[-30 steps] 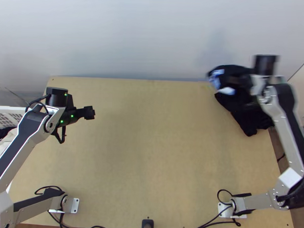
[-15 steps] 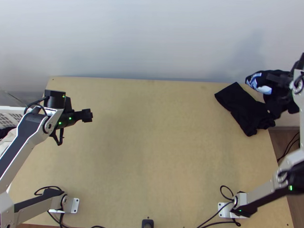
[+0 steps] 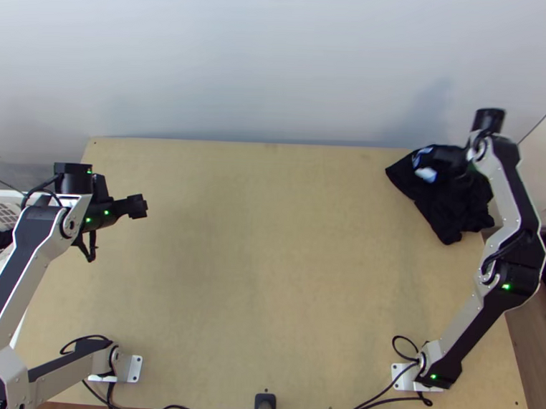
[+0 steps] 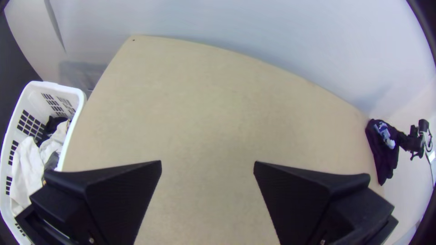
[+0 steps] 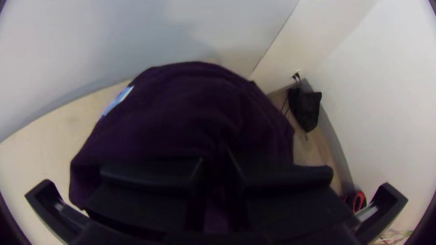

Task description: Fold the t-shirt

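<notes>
While the black t-shirt with blue-and-white print [image 5: 181, 104] is pinched by the fingers of the right gripper [image 5: 214, 156] over black cloth [image 3: 444, 218] at the light wooden bench's [image 3: 271, 262] far right corner, the left gripper's [image 4: 207, 162] are spread wide; folding looks done, only release left.

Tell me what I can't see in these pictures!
Whole blue-and-white print: right wrist view, the dark cloth's bulge hides some.
Cloth's underside: top view, bunched cloth covers it.
Basket's bottom: left wrist view, clothes cover it.
Basket's outer side: top view, cut off by the left edge.
</notes>
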Controlling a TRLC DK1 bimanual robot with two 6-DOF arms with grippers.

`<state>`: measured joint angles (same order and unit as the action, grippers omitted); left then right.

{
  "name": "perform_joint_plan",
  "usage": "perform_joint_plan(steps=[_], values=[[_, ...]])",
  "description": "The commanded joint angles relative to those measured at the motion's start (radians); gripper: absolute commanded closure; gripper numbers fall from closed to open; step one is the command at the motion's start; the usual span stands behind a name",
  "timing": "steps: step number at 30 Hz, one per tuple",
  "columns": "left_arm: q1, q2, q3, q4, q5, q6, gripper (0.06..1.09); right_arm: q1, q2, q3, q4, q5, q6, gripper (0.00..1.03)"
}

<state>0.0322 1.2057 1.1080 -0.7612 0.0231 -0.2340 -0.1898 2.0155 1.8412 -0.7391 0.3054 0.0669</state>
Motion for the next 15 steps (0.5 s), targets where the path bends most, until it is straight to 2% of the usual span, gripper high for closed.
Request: perform_joint_plan(steps=[1, 7, 8, 10, 12, 13, 15], values=[[0.017, 0.000, -0.011, 0.002, 0.006, 0.005, 0.10, 0.035, -0.038, -0.214, -0.013, -0.058, 0.002, 1.00], [-0.011, -0.005, -0.010, 0.002, 0.008, -0.014, 0.10, 0.035, -0.066, -0.300, -0.042, -0.098, 0.004, 1.00], [-0.012, -0.006, -0.008, 0.002, 0.008, -0.016, 0.10, 0.035, -0.070, -0.304, -0.046, -0.100, 0.007, 0.90], [-0.012, -0.011, -0.005, 0.002, 0.008, -0.018, 0.10, 0.024, -0.097, -0.304, -0.077, -0.138, 0.039, 0.50], [-0.012, -0.021, -0.002, 0.002, 0.008, -0.018, 0.10, 0.007, -0.130, -0.290, -0.092, -0.223, 0.079, 0.11], [-0.012, -0.029, 0.000, 0.002, 0.008, -0.018, 0.10, 0.001, -0.149, -0.270, -0.114, -0.252, 0.096, 0.03], [-0.011, -0.047, 0.000, 0.002, 0.006, -0.018, 0.10, 0.004, -0.189, -0.240, -0.121, -0.258, 0.103, 0.03]])
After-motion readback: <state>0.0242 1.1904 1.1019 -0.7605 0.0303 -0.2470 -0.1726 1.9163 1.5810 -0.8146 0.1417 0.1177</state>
